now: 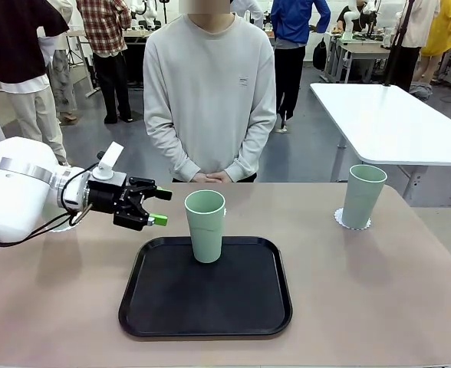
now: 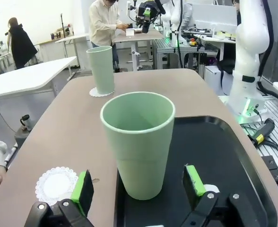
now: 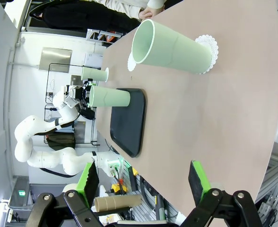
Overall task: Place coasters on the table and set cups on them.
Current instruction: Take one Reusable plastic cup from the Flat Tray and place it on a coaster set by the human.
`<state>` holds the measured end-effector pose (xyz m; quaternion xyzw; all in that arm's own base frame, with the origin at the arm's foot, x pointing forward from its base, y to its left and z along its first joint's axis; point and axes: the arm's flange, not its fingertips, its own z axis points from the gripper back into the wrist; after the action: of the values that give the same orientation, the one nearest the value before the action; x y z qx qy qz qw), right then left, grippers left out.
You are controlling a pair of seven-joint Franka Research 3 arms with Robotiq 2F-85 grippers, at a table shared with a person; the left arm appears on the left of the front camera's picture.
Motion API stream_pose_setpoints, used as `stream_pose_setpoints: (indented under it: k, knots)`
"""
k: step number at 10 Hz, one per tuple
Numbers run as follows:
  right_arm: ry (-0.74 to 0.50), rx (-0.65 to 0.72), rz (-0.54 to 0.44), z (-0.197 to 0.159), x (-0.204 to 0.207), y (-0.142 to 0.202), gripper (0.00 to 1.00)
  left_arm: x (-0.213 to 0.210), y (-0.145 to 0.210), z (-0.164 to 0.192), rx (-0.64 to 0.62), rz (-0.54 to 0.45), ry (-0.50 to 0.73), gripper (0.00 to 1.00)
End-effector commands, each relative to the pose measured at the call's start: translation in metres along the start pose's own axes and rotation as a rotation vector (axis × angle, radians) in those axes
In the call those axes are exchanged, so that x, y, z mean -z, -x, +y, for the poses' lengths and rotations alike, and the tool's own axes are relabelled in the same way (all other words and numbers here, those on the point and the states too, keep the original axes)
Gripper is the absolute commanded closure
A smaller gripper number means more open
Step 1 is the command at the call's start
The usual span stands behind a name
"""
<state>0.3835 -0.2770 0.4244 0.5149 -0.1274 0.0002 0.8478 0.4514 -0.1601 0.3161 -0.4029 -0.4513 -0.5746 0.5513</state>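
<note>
Right now your target is the cup on the tray [image 1: 205, 225], a mint-green tumbler standing upright near the tray's far edge, at the middle of the worktop [image 1: 348, 307]. In the left wrist view that cup [image 2: 140, 142] sits squarely between the green pads, which are spread wide and touch nothing. The left gripper [image 1: 153, 207] hangs just beside the cup on the robot's left, jaws released, level with the cup's upper half.

Ease forward until both pads flank the wall below the rim, then close gently; the tumbler tapers and looks light, so a hard squeeze could probably pop it upward. Keep it vertical as you lift clear of the black tray [image 1: 172, 314].

A bare coaster [image 2: 56, 185] lies on the worktop toward the far edge, just beside the tray on the person's side; it looks like the natural landing spot. Centre the base on it.

Near the far right corner a second cup [image 1: 362, 196] already stands on its doily [image 1: 339, 219]. The right gripper [image 3: 143, 182] also stands released, well back from it. The person's hands [image 1: 210, 177] rest at the far edge.
</note>
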Motion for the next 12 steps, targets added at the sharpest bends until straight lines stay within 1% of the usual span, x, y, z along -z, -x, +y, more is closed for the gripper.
stream_pose_setpoints:
  k: [1, 2, 4, 6, 9, 12]
  knots:
    - [0.005, 0.004, 0.016, 0.0, -0.002, 0.0, 0.0, 0.002, 0.006, -0.006, 0.031, -0.035, -0.009, 0.0]
    - [0.005, 0.004, 0.016, 0.0, -0.002, 0.0, 0.0, 0.006, 0.013, -0.007, -0.019, -0.024, 0.014, 0.0]
    - [0.005, 0.004, 0.016, 0.0, -0.002, 0.0, 0.0, 0.019, 0.02, -0.006, -0.043, -0.005, 0.016, 0.0]
    - [0.005, 0.004, 0.016, 0.0, -0.002, 0.0, 0.0, 0.037, 0.028, 0.0, -0.108, 0.021, 0.024, 0.0]
    - [0.005, 0.004, 0.016, 0.0, -0.002, 0.0, 0.0, 0.057, 0.032, 0.006, -0.118, 0.033, 0.029, 0.0]
    - [0.005, 0.004, 0.016, 0.0, -0.002, 0.0, 0.0, 0.064, 0.036, 0.016, -0.143, 0.03, 0.033, 0.0]
